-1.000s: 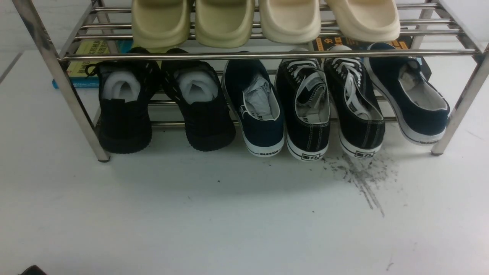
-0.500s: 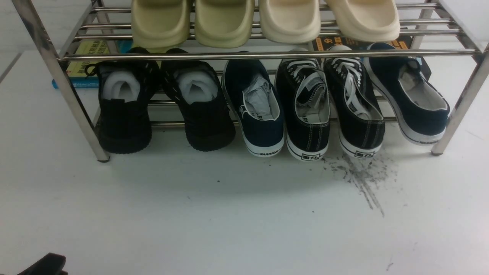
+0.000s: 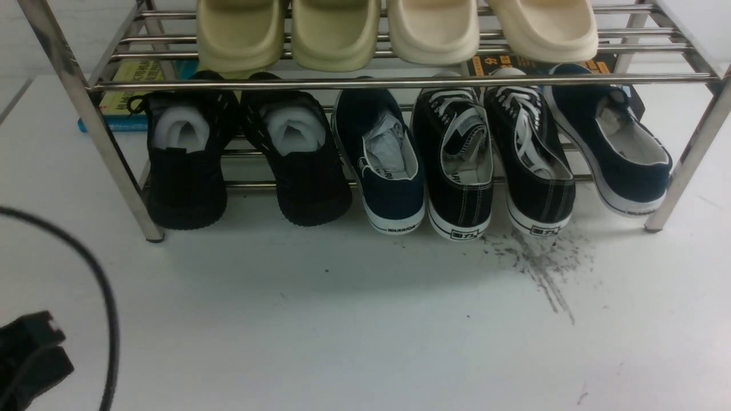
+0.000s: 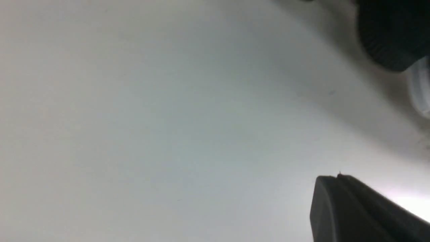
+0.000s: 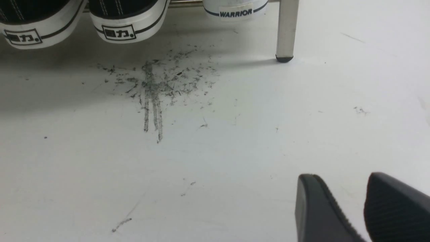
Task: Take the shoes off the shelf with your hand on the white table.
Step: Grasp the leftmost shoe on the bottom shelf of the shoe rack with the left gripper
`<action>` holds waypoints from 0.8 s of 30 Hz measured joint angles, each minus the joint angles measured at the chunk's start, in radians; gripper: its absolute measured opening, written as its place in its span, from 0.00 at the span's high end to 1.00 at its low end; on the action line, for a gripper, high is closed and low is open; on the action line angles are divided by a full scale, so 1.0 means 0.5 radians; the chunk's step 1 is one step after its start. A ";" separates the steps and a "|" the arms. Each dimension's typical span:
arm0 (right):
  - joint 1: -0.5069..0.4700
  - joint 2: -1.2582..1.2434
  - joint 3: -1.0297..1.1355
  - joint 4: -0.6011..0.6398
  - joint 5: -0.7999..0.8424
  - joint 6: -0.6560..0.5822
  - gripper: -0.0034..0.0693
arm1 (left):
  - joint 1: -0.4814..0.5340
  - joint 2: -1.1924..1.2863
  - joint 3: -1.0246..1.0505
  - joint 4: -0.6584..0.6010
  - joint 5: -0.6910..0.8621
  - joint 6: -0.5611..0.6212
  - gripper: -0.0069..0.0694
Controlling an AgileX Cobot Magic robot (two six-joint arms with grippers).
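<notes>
1. My left claw (image 3: 31, 357) sits low at the near left edge of the front view, just above the surface (image 3: 342, 342). Its fingers are pressed together and grip nothing. A black cable (image 3: 105, 297) arcs above it.
2. My right claw (image 5: 339, 179) shows only in its own wrist view. There is a gap between its two fingers and it is empty. It hovers over the surface short of the scuff marks (image 3: 537, 262).
3. The shelf (image 3: 400, 83) stands beyond both claws, well apart from them.
4. Lower tier, left to right, heels toward me: the shoes (image 3: 305, 171), stuffed with white paper; one navy sneaker (image 3: 388, 182); two black canvas sneakers (image 3: 462, 188); one more navy sneaker. The shoes occupy the left end, side by side.
5. Upper tier: four beige slippers (image 3: 337, 34) in a row.
6. A book (image 3: 123, 100) lies flat behind the shelf's left leg.
</notes>
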 joint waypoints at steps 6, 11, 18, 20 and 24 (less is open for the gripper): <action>0.000 0.000 0.000 0.000 0.000 0.000 0.62 | 0.000 0.782 -0.633 0.104 0.229 0.404 0.89; 0.000 0.000 0.000 0.000 0.000 0.000 0.62 | 0.000 1.157 -0.994 0.119 0.245 0.476 0.79; 0.000 0.000 0.000 0.000 0.000 0.000 0.62 | 0.000 1.429 -1.227 0.100 -0.022 0.371 0.48; 0.000 0.000 0.000 0.000 0.000 0.000 0.62 | 0.000 1.482 -1.232 0.035 -0.127 0.345 0.41; 0.000 0.000 0.000 0.000 0.000 0.000 0.62 | 0.000 1.608 -1.232 -0.146 -0.278 0.333 0.34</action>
